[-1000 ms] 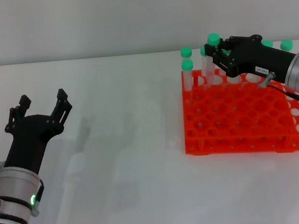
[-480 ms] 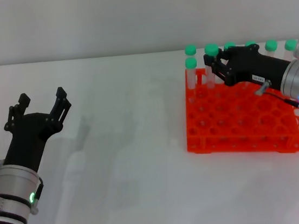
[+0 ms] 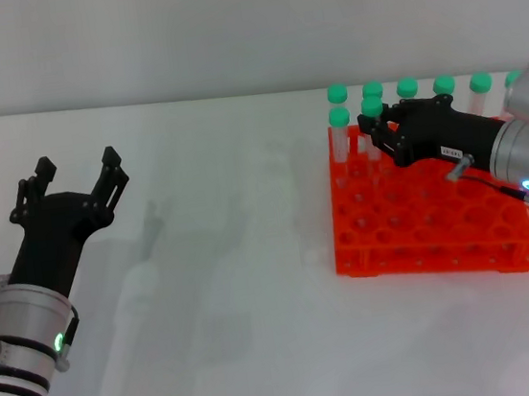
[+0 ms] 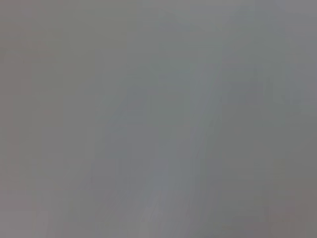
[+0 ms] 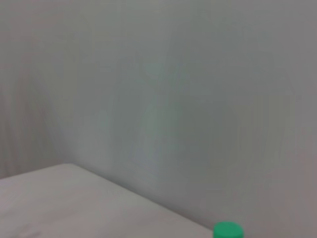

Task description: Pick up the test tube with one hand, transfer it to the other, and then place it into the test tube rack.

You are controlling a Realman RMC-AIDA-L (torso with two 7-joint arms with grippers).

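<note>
Right gripper at the rack's far-left holes, tube in its grasp.

Head view: green-capped tubes (image 3: 444, 86) line the far row of the orange-red test tube rack (image 3: 430, 211) on the white desk (image 3: 237, 288). The right gripper (image 3: 379, 129) is closed around the test tube (image 3: 373, 115), standing upright in a hole just beside another tube (image 3: 339, 131). The left gripper (image 3: 76, 176), spread wide and empty, hovers far left.
Left wrist view: nothing discernible.
Right wrist view: one green cap (image 5: 228, 230), desk, wall.
</note>
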